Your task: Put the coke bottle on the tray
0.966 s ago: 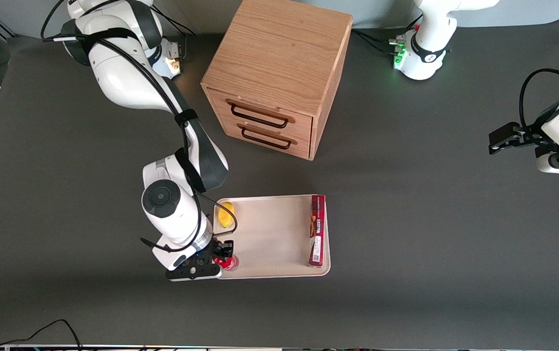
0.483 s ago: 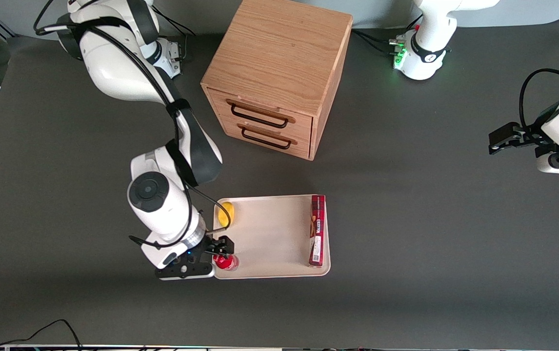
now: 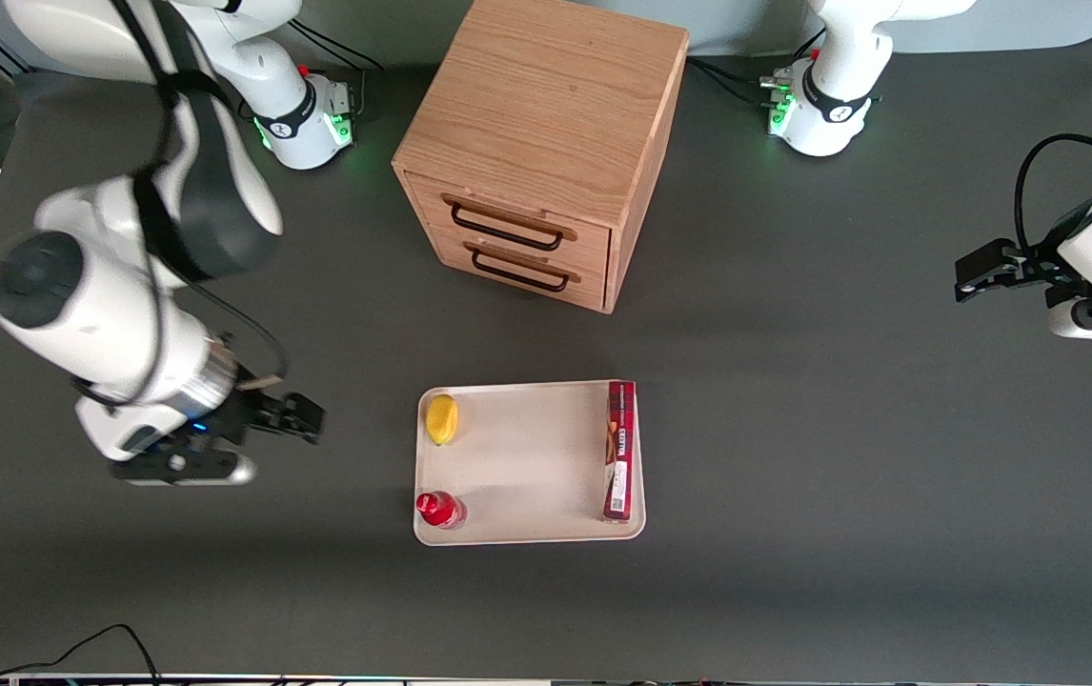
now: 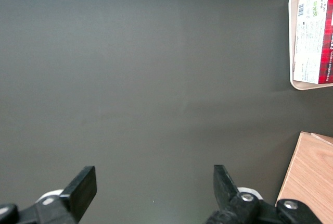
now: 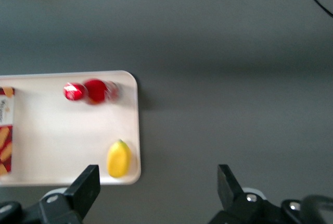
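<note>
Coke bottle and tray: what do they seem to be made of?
The coke bottle looks like glossy red plastic, with highlights on its cap and body. The tray looks like matte cream plastic, possibly melamine: even colour, moulded rounded corners. The gripper hangs open above bare table, toward the working arm's end.

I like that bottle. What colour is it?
The bottle is red, clearest in the front view.

A dark grey matte worktop [image 3: 794,429] fills nearly the whole scene, evenly lit, with only soft shadows. A light wooden cabinet [image 3: 546,114] stands on it, with two drawers (both shut, with black handles). A pale grey strip [image 3: 1032,24] borders the worktop's edge farthest from the front camera. A black cable [image 3: 98,643] loops at the nearest edge. The claw [image 3: 303,419] hangs spread above bare worktop toward the working arm's end.
</note>
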Tool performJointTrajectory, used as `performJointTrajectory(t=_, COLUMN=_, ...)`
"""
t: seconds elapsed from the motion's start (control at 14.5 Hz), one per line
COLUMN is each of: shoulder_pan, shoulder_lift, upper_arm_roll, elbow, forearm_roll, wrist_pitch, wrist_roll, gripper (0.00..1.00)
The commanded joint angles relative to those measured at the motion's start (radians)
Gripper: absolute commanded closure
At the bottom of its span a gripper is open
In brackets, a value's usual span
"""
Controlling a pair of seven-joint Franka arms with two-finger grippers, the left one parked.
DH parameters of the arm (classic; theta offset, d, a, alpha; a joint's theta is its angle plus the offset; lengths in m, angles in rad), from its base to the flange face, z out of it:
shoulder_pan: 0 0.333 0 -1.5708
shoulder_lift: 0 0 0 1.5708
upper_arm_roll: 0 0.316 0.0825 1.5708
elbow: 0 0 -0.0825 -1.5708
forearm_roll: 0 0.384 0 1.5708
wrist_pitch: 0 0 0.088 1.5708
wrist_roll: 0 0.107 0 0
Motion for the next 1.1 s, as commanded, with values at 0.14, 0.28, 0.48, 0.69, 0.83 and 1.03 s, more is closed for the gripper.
performJointTrajectory(t=0.14, shoulder_pan=-0.112, shoulder_lift=-0.226, upper_arm_roll=0.007, elbow=-0.139, forearm_roll=0.02, wrist_pitch=-0.15, wrist_roll=-0.084, gripper=0.0)
performJointTrajectory(t=0.28, shoulder_pan=-0.129, shoulder_lift=-0.283, upper_arm_roll=0.006, elbow=-0.144, forearm_roll=0.014, wrist_pitch=-0.205, wrist_roll=-0.086, gripper=0.0)
performJointTrajectory(t=0.48, shoulder_pan=-0.148, shoulder_lift=-0.385, upper_arm_roll=0.006, elbow=-0.197, forearm_roll=0.011, wrist_pitch=-0.253, wrist_roll=-0.086, gripper=0.0)
performJointTrajectory(t=0.69, shoulder_pan=-0.171, shoulder_lift=-0.472, upper_arm_roll=0.006, elbow=-0.257, forearm_roll=0.011, wrist_pitch=-0.254, wrist_roll=-0.087, gripper=0.0)
performJointTrajectory(t=0.83, shoulder_pan=-0.2, shoulder_lift=-0.49, upper_arm_roll=0.006, elbow=-0.257, forearm_roll=0.008, wrist_pitch=-0.254, wrist_roll=-0.109, gripper=0.0)
performJointTrajectory(t=1.03, shoulder_pan=-0.212, shoulder_lift=-0.518, upper_arm_roll=0.006, elbow=-0.28, forearm_roll=0.008, wrist_pitch=-0.261, wrist_roll=-0.135, gripper=0.0)
